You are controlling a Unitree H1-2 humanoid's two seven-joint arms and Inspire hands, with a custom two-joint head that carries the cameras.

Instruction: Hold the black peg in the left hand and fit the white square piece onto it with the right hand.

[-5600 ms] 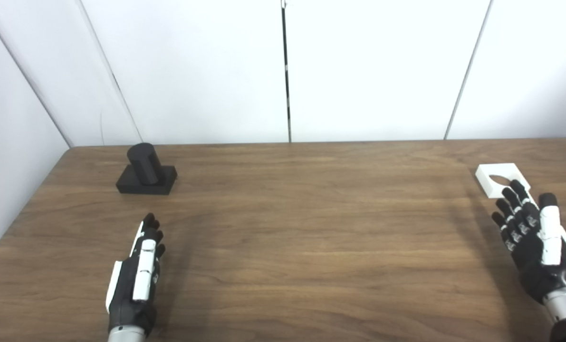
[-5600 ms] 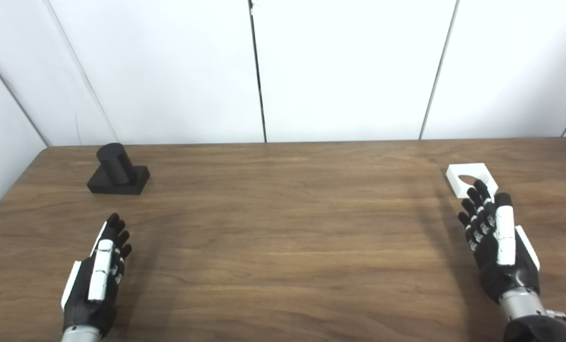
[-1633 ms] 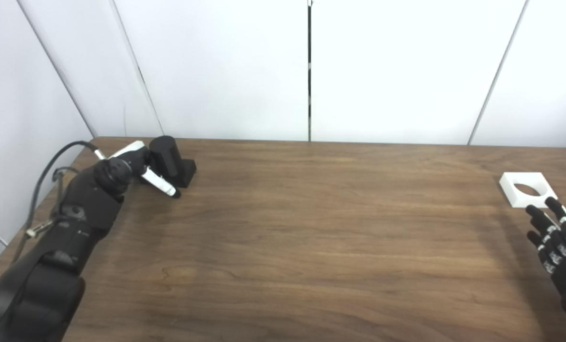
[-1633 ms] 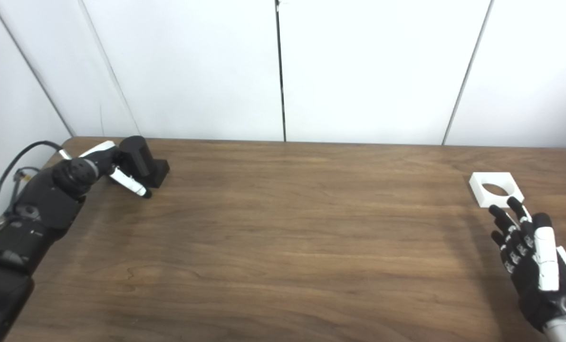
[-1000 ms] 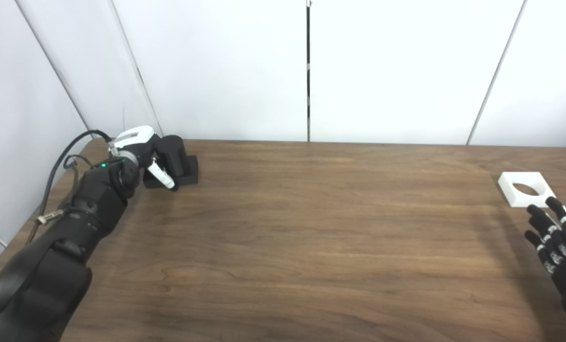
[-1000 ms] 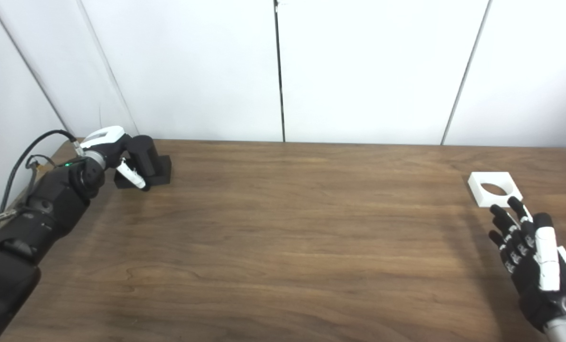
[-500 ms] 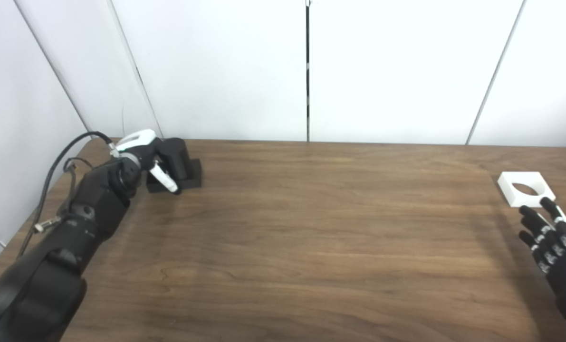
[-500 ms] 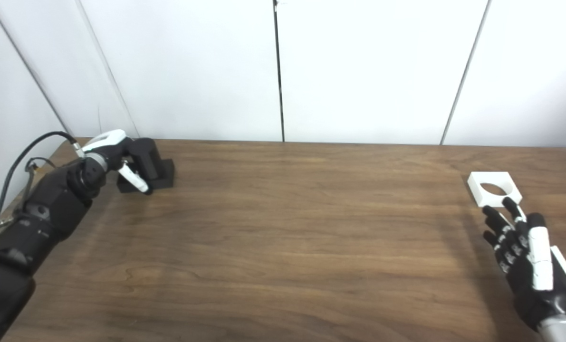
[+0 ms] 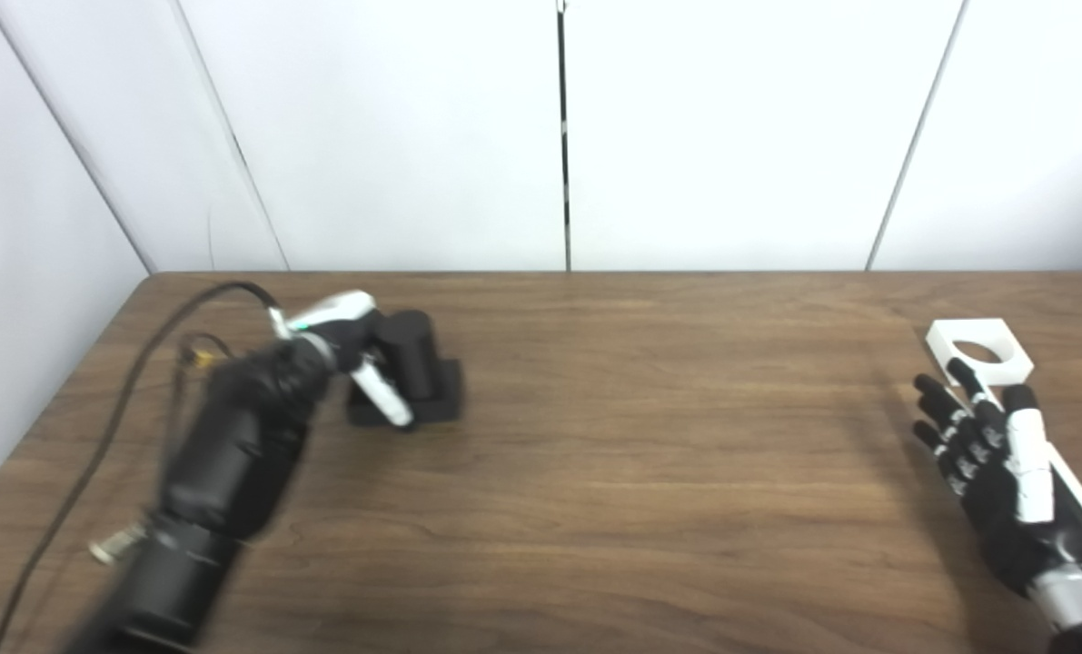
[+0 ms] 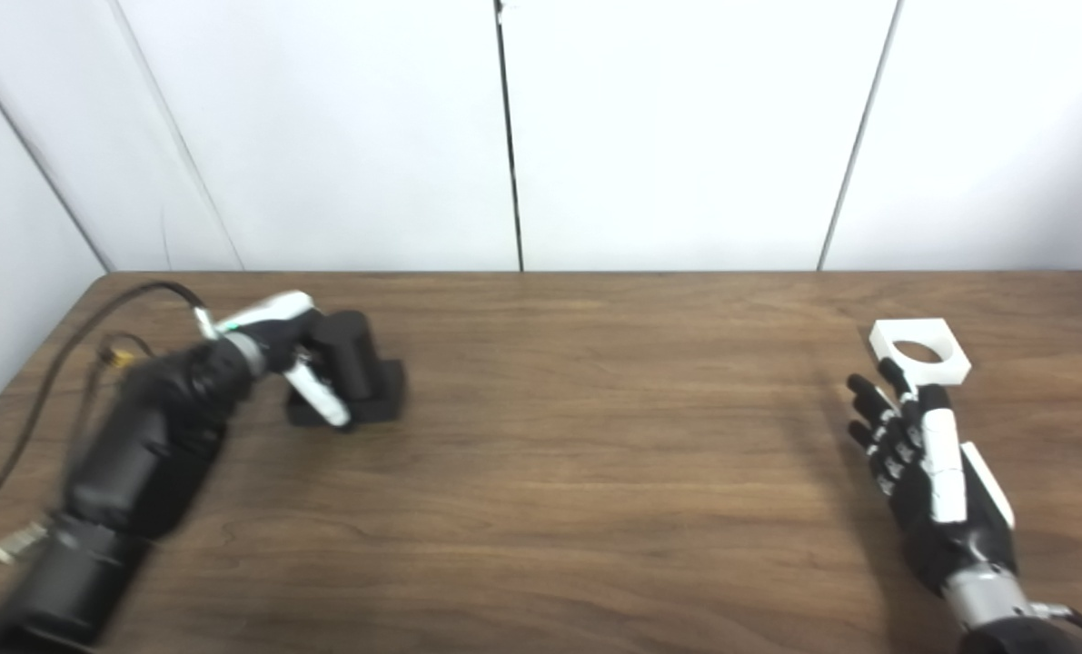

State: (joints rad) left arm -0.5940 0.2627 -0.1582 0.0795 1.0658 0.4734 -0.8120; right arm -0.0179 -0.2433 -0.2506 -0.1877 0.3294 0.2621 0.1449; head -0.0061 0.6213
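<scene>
Black peg [image 9: 409,350]: clasped by left hand [image 9: 359,350], being positioned; right hand [image 9: 995,454] spread, empty, must next take white square piece [image 9: 978,349].

A robot test lab, bare wooden table [image 9: 650,472] was boxed in by plain white partition panels [image 9: 395,136] at far and left, cabled robot arm [image 9: 223,463] reached across it.

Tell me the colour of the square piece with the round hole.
White square piece, clearest in the right eye view.
</scene>
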